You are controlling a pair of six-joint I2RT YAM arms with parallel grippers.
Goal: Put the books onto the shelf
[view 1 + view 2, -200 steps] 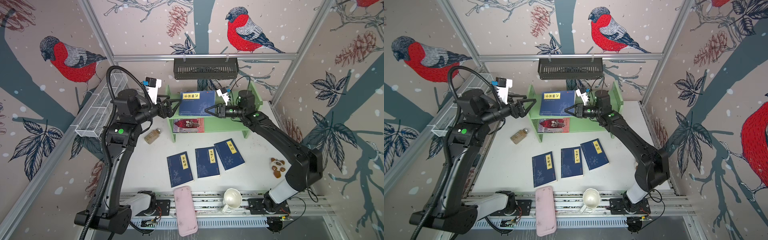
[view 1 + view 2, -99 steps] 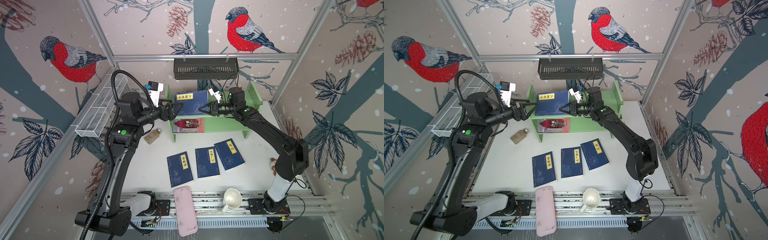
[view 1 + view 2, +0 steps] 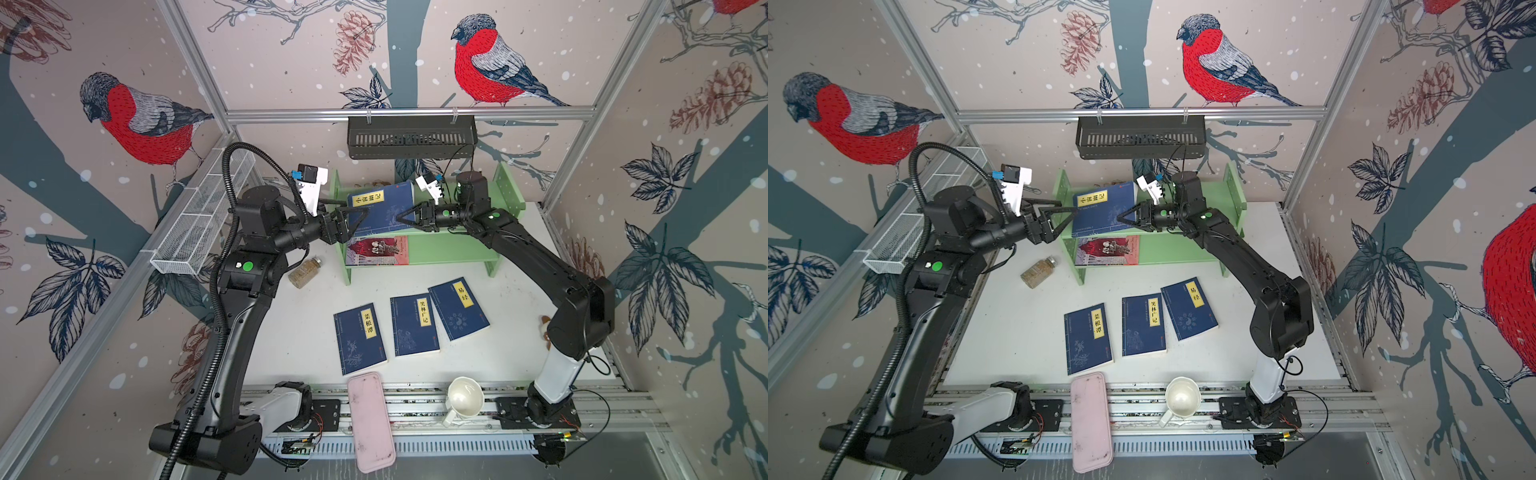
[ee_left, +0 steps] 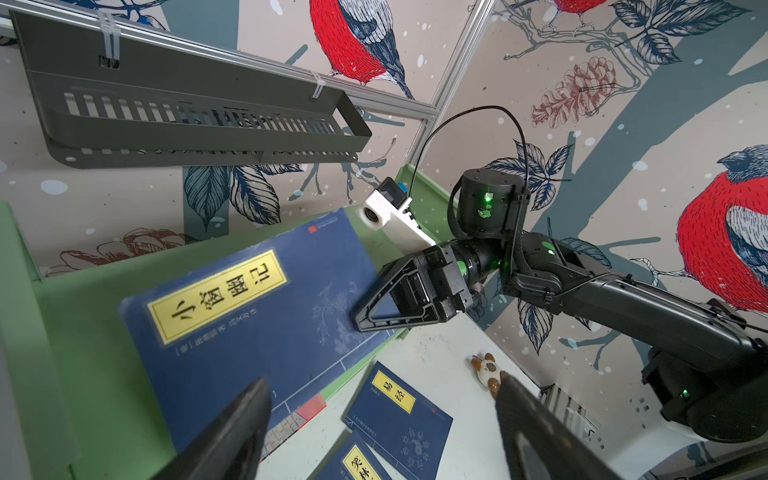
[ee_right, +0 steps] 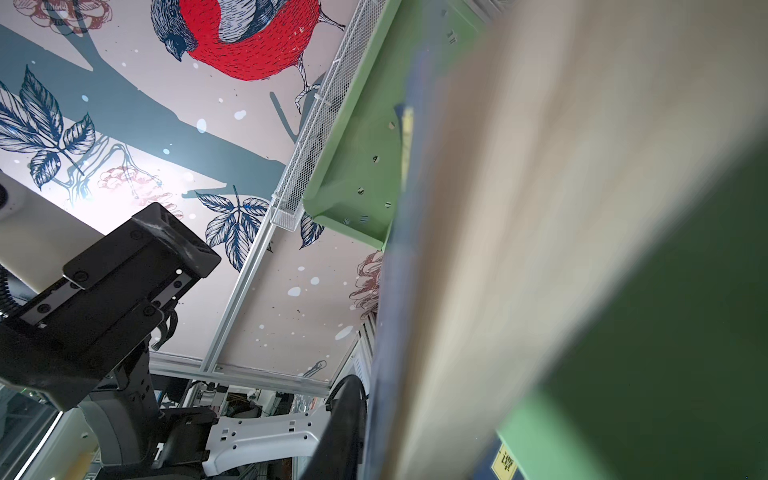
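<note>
Since one second earlier, the right arm has swung inward and carried the navy book (image 3: pixel 380 208) along the top tier toward the shelf's left side panel, and the left claw (image 4: pixel 382 379) has stayed near that book's left edge. At the bench (image 3: pixel 291 332) front edge, a pink case (image 3: pixel 370 419) and a white mug (image 3: pixel 464 399) are not task items. Behind them, toward mid-bench, three books lie flat, well apart from both claws: left book (image 3: pixel 359 338), centre book (image 3: pixel 414 326), right book (image 3: pixel 457 307). At the rear edge stands the shelf (image 3: pixel 453 249). The red-and-grey book (image 3: pixel 377 250) lies at the left end of its lower tier. The navy book rests askew on the top tier, one corner overhanging the front. The left claw is spread wide and holds nothing. The right claw (image 4: pixel 362 321) straddles the navy book's right edge with jaws narrow; whether it still pinches cannot be told. Expect each paperback to be light, thin and flexible, with a smooth cover. Grip near the spine, where it is stiffest, after tipping an edge clear of the bench.
</note>
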